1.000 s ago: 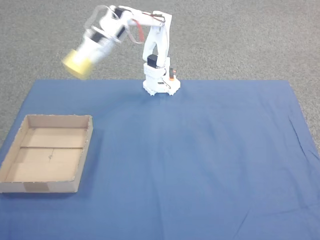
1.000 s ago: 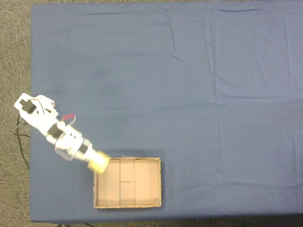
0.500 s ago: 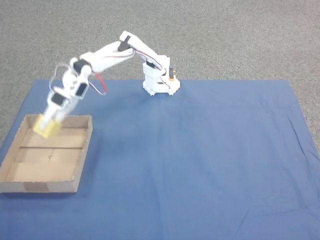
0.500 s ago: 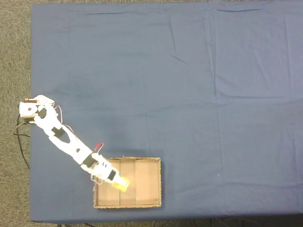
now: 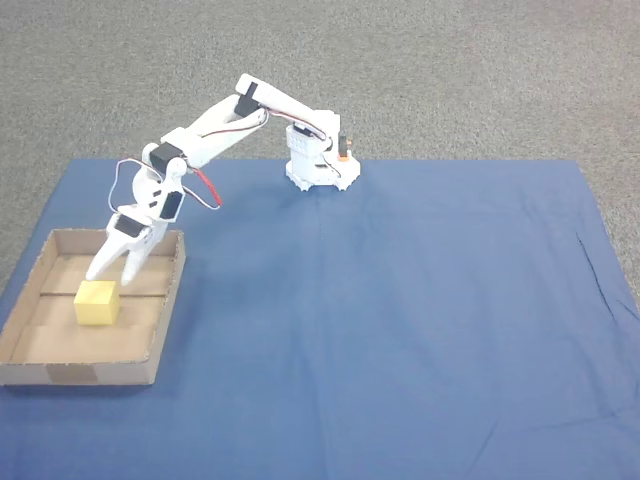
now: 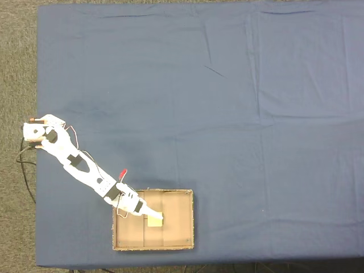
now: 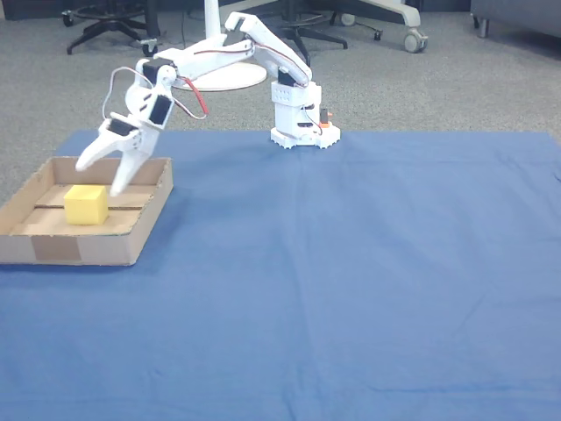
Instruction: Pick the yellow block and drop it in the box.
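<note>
— Where is the yellow block [image 7: 86,203]?

— It sits on the floor of the box [image 7: 79,247], the brown tray at the left of the blue cloth [image 7: 351,289] in the other view. Nothing is holding it.

— And the gripper [image 7: 99,173]?

— It hangs just above the block, over the box. Its two fingers [image 7: 123,172] are spread wide apart, with nothing between them.

— What is farther back?

— The white arm [image 7: 210,57] reaches back to its base [image 7: 298,114] at the far edge of the cloth. Behind that are chair legs [image 7: 114,22] on grey carpet [image 7: 438,88].
</note>
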You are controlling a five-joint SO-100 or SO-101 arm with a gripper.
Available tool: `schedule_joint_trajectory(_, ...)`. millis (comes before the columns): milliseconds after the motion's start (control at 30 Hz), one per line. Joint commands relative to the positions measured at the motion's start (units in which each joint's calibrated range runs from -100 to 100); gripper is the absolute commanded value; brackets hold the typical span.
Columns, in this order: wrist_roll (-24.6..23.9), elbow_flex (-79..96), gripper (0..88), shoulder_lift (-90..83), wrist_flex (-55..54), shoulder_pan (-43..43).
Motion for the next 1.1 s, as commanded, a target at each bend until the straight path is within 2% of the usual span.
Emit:
schedule_joint_trajectory(0,-1.17,3.46,61.5,-10.01,5.42,0.32)
schedule_joint_trajectory(100,-4.4,11.34,59.0,-34.32,18.9,-3.45)
schedule_joint_trajectory(133,-5.18,13.96,52.8,-44.45,24.52,-5.97)
schedule_joint_trajectory(200,-7.08,19.12,47.2,-65.98,34.2,-14.07)
schedule_joint_trajectory(233,-7.96,23.65,38.2,-77.72,37.01,-19.97)
schedule_joint_trajectory(300,-9.28,36.41,25.9,-100.17,38.08,-31.06)
schedule_joint_trajectory(367,-9.23,52.33,7.7,-118.07,33.95,-36.96)
schedule_joint_trajectory(400,-8.79,61.56,4.1,-124.57,31.63,-37.51)
schedule_joint_trajectory(500,-7.13,92.42,1.4,-137.07,21.21,-37.11)
schedule_joint_trajectory(567,-6.98,109.89,0.2,-140.61,9.89,-36.09)
schedule_joint_trajectory(633,-9.28,122.92,0.2,-141.63,0.71,-35.3)
schedule_joint_trajectory(733,-9.77,135.05,0.2,-141.71,-10.2,-35.3)
schedule_joint_trajectory(933,-10.01,135.05,1.2,-141.63,-2.18,-39.16)
schedule_joint_trajectory(1067,-10.89,135.05,0.2,-141.63,-2.1,-38.69)
